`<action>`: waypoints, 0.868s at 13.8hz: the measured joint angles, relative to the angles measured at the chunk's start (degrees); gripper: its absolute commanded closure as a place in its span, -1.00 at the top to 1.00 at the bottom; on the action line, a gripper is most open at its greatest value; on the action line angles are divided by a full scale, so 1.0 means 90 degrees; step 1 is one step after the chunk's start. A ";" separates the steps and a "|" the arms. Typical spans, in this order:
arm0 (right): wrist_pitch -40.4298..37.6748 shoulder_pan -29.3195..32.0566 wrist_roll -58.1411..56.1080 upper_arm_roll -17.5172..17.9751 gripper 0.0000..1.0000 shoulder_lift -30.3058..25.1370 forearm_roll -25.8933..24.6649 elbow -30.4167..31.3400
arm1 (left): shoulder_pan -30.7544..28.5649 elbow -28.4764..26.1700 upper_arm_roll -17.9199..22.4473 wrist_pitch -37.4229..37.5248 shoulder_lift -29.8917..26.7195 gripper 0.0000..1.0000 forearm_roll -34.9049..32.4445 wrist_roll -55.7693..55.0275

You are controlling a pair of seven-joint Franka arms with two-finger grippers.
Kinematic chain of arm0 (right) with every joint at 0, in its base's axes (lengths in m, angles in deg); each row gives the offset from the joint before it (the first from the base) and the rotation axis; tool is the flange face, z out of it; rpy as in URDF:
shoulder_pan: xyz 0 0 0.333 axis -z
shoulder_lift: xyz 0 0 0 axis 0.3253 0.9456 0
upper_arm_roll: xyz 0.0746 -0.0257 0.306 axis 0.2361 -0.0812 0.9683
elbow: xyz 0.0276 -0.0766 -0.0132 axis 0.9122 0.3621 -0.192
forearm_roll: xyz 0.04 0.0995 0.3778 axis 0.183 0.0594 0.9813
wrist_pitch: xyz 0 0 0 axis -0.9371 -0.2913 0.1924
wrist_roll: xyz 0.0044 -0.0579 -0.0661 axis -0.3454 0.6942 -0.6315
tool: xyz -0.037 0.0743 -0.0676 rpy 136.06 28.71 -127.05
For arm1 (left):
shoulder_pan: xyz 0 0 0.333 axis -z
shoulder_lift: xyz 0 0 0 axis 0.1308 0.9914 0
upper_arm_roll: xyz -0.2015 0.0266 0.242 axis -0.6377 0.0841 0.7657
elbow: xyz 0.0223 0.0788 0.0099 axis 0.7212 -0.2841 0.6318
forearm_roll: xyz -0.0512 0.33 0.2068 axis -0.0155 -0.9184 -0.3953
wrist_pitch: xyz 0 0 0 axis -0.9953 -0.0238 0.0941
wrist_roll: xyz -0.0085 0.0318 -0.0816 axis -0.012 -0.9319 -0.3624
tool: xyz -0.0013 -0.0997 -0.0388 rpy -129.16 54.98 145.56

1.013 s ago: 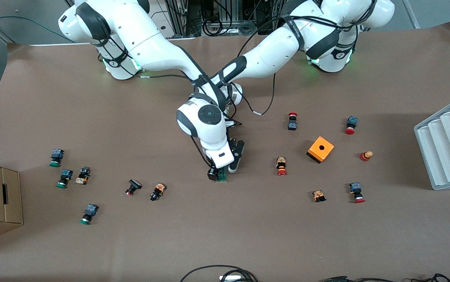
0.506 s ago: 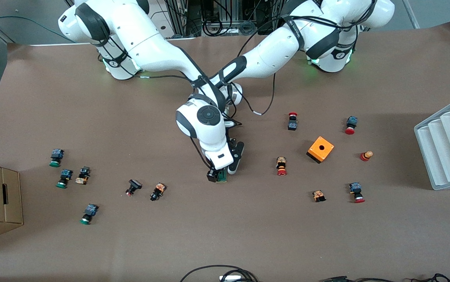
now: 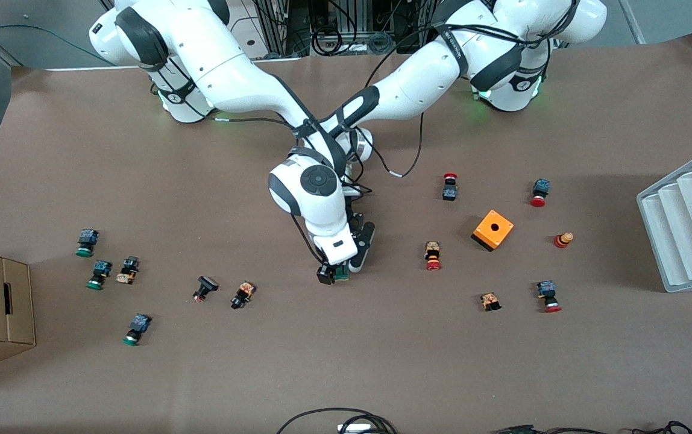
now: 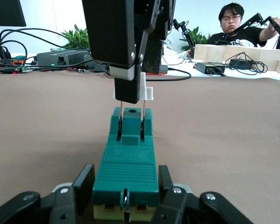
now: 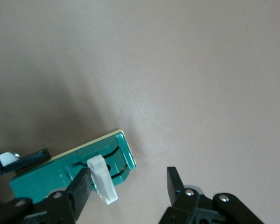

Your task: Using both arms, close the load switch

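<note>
the small dark-green block switch (image 4: 127,158) with a white lever (image 4: 147,92) lies mid-table, clenched in the left claw (image 4: 126,196). the right claw (image 5: 130,184) is spread wide over it, one finger touching the lever (lever up). next: push it down flat.

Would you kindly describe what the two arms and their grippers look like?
Both arms, the left arm and the right arm, have rounded glossy white shells with black joint bands and black cables strapped along them; green lights glow at their bases. The right gripper and the left gripper have black fingers with silver screws.
</note>
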 measured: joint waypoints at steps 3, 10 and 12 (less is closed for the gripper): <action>0.0021 0.0051 0.0000 -0.0001 0.45 0.0006 0.0000 -0.0031 | 0.0000 0.0000 0.0000 0.0000 0.0000 0.24 0.0000 0.0000; 0.0033 0.0098 0.0000 -0.0005 0.45 0.0142 0.0000 -0.0226 | 0.0000 0.0000 0.0000 0.0000 0.0000 0.24 0.0000 0.0000; 0.0034 0.0099 0.0000 -0.0013 0.45 0.0205 0.0000 -0.0303 | 0.0000 0.0000 0.0000 0.0000 0.0000 0.24 0.0000 0.0000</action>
